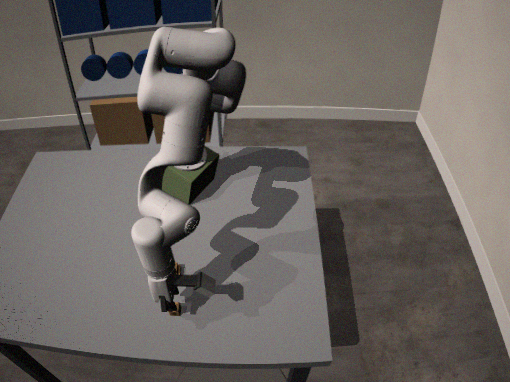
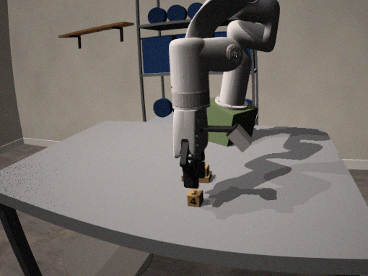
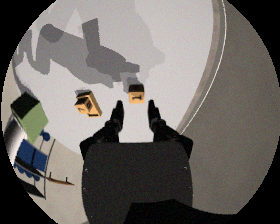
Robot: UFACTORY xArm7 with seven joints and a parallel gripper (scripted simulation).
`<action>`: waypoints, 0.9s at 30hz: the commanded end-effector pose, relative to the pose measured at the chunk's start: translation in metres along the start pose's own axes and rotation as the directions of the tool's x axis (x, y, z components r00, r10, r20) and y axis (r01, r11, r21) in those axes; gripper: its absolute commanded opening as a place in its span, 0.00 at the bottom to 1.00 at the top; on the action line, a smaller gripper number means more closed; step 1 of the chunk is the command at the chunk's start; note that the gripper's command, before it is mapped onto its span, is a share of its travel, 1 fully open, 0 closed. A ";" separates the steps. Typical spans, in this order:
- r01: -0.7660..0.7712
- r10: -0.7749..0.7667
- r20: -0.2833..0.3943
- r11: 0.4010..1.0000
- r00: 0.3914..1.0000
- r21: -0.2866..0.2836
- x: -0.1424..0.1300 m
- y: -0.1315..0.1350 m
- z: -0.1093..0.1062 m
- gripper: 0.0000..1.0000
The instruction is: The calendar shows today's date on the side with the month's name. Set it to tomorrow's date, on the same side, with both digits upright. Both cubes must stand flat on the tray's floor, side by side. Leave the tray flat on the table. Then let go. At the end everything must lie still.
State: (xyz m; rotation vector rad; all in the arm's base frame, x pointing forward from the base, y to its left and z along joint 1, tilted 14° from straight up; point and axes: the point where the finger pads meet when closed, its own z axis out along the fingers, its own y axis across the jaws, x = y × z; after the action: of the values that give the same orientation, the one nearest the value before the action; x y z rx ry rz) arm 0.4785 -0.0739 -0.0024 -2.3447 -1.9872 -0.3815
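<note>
Parted fingers with nothing between them, the hand (image 1: 169, 305) (image 2: 191, 183) (image 3: 135, 106) is hovering above the loose cube (image 1: 178, 309) (image 2: 195, 199) (image 3: 136, 94). Behind it on the tabletop (image 1: 260, 331) (image 2: 108, 198) (image 3: 175, 30), the tray (image 1: 178, 272) (image 2: 206, 179) (image 3: 95, 109) is lying flat, carrying the other cube (image 2: 206, 170) (image 3: 84, 105). The loose cube, smaller than the tray, is resting outside it, showing a 4 in the exterior view. Picking it up seems the step in hand; the next move is probably calling for lowering squarely around it, then closing.

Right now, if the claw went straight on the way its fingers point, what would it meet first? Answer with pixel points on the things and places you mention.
Probably the loose cube (image 1: 174, 312) (image 2: 195, 199) (image 3: 136, 95), just ahead of the claw (image 1: 169, 308) (image 2: 191, 185) (image 3: 135, 106); depth is unclear, so it might meet the tabletop (image 1: 100, 319) (image 2: 119, 198) (image 3: 175, 85) beside it.
</note>
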 end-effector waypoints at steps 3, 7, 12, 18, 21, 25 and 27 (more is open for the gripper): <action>0.000 0.000 0.000 1.000 1.000 -0.004 0.000 0.002 0.008 0.47; 0.000 0.000 0.000 1.000 1.000 -0.004 0.000 0.002 0.012 0.47; 0.000 0.000 0.000 1.000 1.000 -0.004 0.000 0.002 0.014 0.47; 0.000 0.000 0.000 1.000 1.000 -0.004 0.000 0.002 0.017 0.47; 0.000 0.000 0.000 1.000 1.000 -0.004 0.000 0.002 0.017 0.47; 0.000 0.000 0.000 1.000 1.000 -0.004 0.000 0.002 0.017 0.47; 0.000 0.000 0.000 1.000 1.000 -0.004 0.000 0.002 0.017 0.47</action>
State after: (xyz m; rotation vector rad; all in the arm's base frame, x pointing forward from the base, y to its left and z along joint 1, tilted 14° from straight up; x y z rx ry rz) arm 0.4815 -0.0703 -0.0204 -2.3445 -1.9872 -0.3818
